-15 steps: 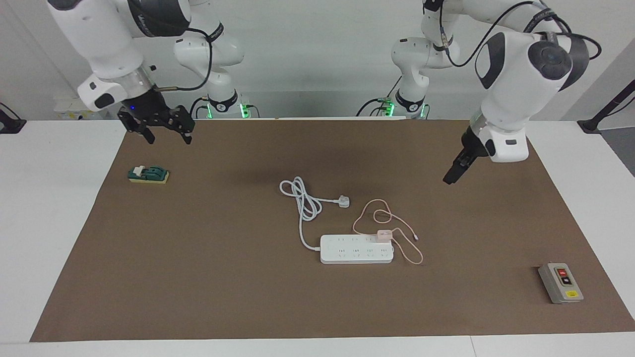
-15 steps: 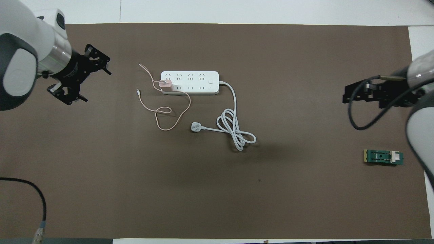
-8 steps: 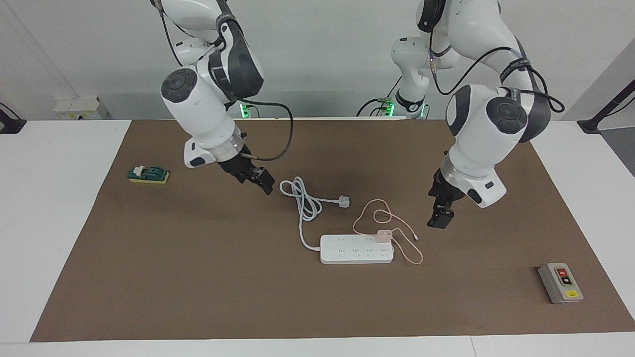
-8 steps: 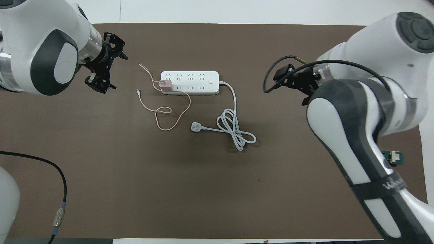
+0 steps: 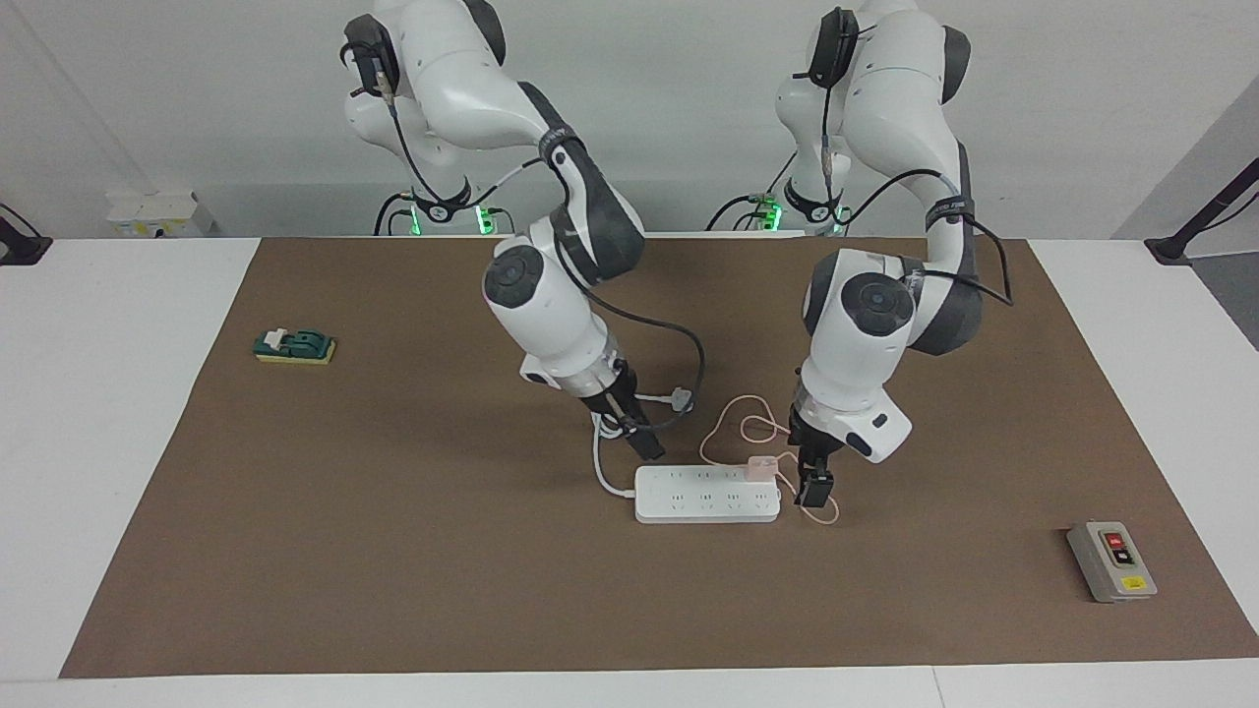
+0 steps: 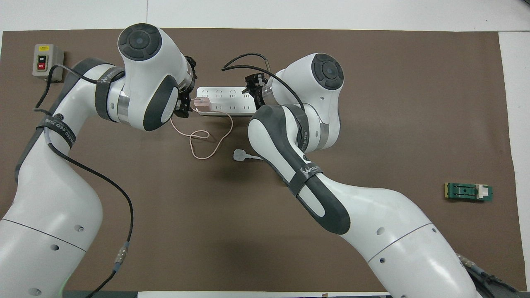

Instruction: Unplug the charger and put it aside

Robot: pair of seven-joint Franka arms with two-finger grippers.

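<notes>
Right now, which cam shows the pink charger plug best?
The overhead view: the charger shows as a pink block seated at the left-arm end of the power strip, with the left gripper right beside it. In the facing view the charger is only a small pale nub on the strip's edge nearer the robots.

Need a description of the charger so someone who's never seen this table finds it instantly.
Start at the white power strip in the middle of the brown mat. At the strip's end toward the left arm's end of the table, a small pale pink cube, the charger, sits plugged in. Its thin pink cable loops on the mat, unlike the strip's thicker white cord.
</notes>
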